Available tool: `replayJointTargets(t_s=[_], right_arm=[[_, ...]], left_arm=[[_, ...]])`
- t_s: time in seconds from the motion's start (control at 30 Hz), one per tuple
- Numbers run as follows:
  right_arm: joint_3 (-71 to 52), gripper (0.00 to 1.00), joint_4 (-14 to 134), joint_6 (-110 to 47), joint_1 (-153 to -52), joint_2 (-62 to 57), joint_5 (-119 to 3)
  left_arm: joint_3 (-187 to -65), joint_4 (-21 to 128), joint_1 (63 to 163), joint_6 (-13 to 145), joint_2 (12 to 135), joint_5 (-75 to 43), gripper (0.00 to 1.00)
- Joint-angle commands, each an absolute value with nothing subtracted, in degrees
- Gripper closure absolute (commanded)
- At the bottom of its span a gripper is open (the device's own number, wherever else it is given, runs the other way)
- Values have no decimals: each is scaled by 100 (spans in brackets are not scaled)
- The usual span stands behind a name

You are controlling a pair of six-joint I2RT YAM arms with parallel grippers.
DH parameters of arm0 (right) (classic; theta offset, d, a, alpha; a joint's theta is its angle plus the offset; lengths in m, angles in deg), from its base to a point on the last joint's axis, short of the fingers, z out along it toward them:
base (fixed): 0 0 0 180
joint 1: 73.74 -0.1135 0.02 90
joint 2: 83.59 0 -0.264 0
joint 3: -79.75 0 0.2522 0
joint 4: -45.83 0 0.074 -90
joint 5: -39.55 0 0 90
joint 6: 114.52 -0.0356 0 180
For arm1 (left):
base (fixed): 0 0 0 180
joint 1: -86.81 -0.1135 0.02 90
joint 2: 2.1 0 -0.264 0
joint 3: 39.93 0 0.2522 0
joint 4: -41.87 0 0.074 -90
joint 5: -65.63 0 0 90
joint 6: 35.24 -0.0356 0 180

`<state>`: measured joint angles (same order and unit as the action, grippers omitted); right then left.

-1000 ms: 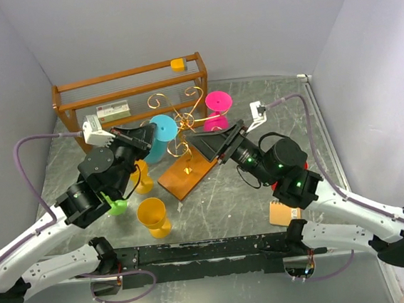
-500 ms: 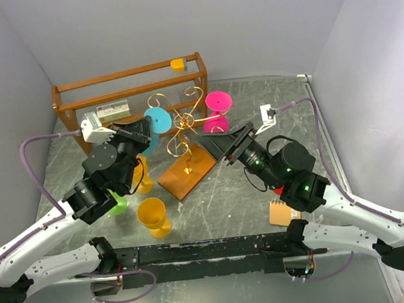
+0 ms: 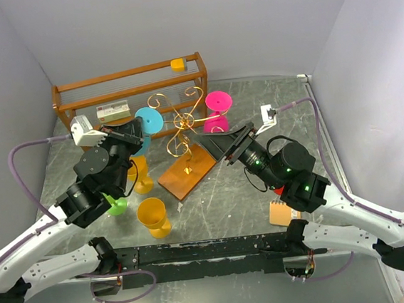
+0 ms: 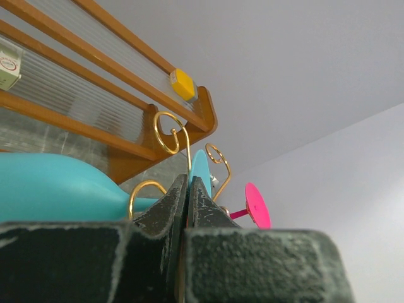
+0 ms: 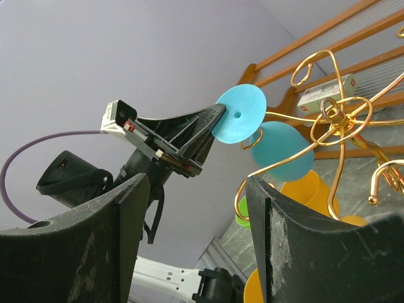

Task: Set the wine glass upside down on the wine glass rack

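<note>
The wine glass [image 3: 149, 119] is turquoise and hangs foot up, bowl down [image 5: 281, 151], beside the wine glass rack [image 3: 179, 121]. The rack is gold wire scrolls on a square wooden base [image 3: 187, 171]. My left gripper [image 3: 137, 129] is shut on the rim of the glass's round foot [image 5: 240, 120]. In the left wrist view the foot stands edge-on [image 4: 201, 167] above the left gripper [image 4: 188, 180]. A gold curl [image 5: 255, 136] crosses the stem; I cannot tell whether it bears the glass. My right gripper [image 3: 215, 141] stands open to the right of the rack, holding nothing [image 5: 196, 189].
A brown slatted shelf [image 3: 132, 94] stands behind, with a yellow block [image 3: 177, 63] and a small box [image 3: 112, 111] on it. A pink glass [image 3: 218, 107] hangs foot up from the rack at the back right. Two yellow glasses [image 3: 153, 215] [image 3: 141, 175], a green glass [image 3: 114, 203] and an orange notepad [image 3: 285, 213] lie nearer.
My left gripper has carried the turquoise glass a little left and back, away from the rack's centre. My right gripper drew back to the right and then stayed still.
</note>
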<state>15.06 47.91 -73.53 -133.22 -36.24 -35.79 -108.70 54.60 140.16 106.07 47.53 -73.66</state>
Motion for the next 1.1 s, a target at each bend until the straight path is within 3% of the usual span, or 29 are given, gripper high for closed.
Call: replayJointTargets(t_s=[0.0,0.7,1.07], right_arm=[[1563,38,4790,-7347,-13315,-3673,-3488],[1449,38,4799,-7347,-13314,-3527,-3495],[1331,40,4926,-7373,-13319,-3458,-3498]], left_arm=[[-10902,5736,13981,10739,4591,-7346,93],[-11254,6665,13980,10681,4482,-6262,93],[-11306,7096,13981,10666,4555,-6206,76]])
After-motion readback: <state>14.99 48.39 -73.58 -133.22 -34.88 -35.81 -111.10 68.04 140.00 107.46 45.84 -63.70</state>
